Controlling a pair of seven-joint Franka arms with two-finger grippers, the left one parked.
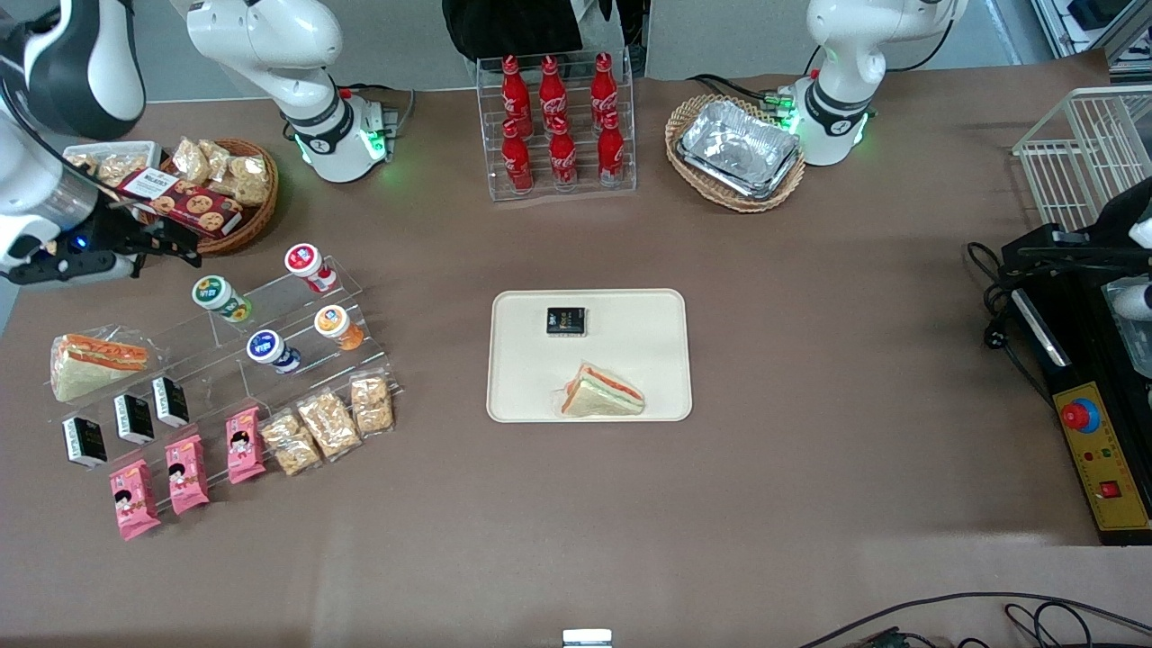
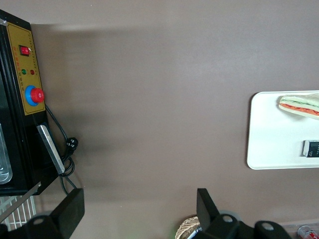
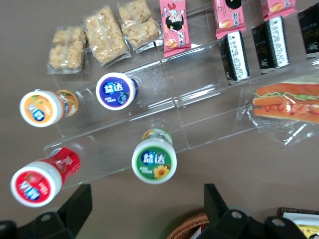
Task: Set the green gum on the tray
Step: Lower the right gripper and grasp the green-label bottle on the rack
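Observation:
The green gum [image 1: 219,298] is a small white bottle with a green lid. It stands on the top step of a clear acrylic rack [image 1: 270,333], beside a red-lidded bottle [image 1: 309,266]. In the right wrist view the green gum [image 3: 154,159] shows lid-on, just ahead of my open fingers [image 3: 76,204]. My gripper [image 1: 166,245] hovers above the table near the green gum, farther from the front camera, open and empty. The cream tray [image 1: 589,396] lies mid-table and holds a sandwich [image 1: 601,393] and a small black packet [image 1: 566,320].
The rack also holds an orange-lidded bottle [image 1: 337,326], a blue-lidded bottle [image 1: 271,350], snack bags, black packets and a wrapped sandwich [image 1: 94,362]. A wicker basket of cookies [image 1: 216,191] sits close to my gripper. A cola rack [image 1: 558,126] and foil trays [image 1: 738,151] stand farther back.

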